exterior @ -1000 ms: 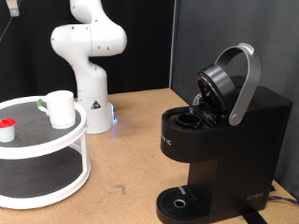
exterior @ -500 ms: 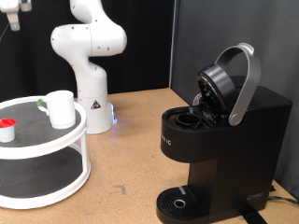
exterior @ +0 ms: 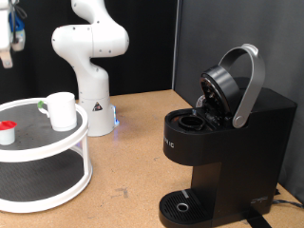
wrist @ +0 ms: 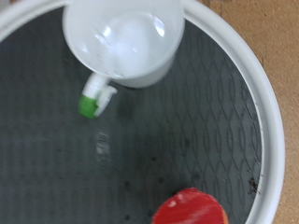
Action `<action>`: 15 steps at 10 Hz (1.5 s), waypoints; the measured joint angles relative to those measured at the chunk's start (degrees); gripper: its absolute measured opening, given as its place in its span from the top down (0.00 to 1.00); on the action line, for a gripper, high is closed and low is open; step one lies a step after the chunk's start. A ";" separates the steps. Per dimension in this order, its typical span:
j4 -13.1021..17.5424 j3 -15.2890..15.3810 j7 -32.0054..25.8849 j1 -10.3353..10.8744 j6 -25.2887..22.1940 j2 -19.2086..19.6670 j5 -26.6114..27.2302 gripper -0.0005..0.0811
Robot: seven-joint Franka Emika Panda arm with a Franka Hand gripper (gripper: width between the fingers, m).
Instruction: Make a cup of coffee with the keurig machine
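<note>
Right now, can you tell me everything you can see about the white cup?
The cup is a plain white mug that looks like glazed ceramic, with a green-patched white handle sticking out to the exterior view's left. It stands upright on the dark top shelf of a round white two-level tray, apart from a small white pod with a red top. From above it looks empty. Nothing grips it; only part of the claw shows, high above the tray.

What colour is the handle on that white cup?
White with a green patch; the wrist view shows it best.
</note>
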 joint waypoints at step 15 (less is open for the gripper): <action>-5.26 -3.73 -3.02 -0.13 21.40 14.92 -1.39 0.00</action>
